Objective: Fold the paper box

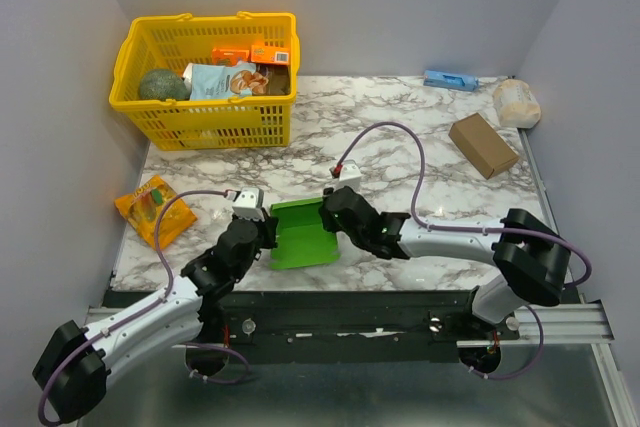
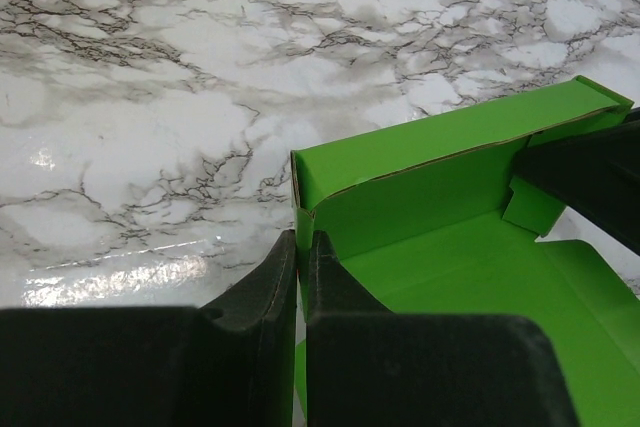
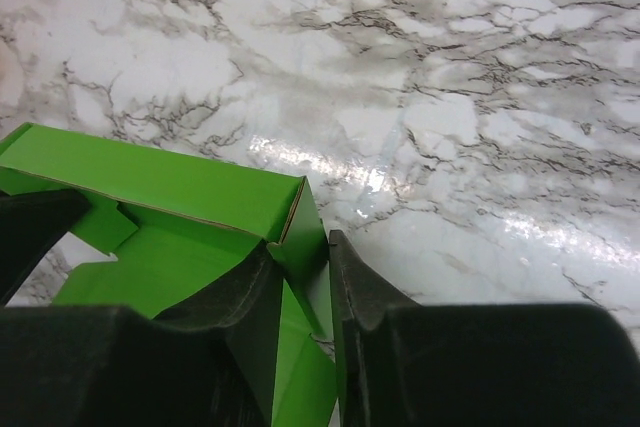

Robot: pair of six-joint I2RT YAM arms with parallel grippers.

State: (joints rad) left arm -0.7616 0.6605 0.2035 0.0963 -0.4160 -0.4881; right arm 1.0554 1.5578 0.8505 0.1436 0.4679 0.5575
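Paper box [image 1: 300, 232] lies open, walls raised, near the middle of the near edge of the table [image 1: 420, 157]. Grip each side wall at its crease and press inward evenly to keep the rear wall square. Left gripper [image 2: 298, 247] pinches the left wall. Right gripper [image 3: 303, 245] straddles the right wall, jaws narrow, grip unconfirmed. Both arms reach low, wrists converging.

We record the paper box [image 1: 300, 234] as thin matt green card with brownish cut edges, the table [image 1: 400, 107] as a smooth, glossy marble-pattern top showing glare, and the basket [image 1: 210, 119] as shiny yellow plastic lattice.
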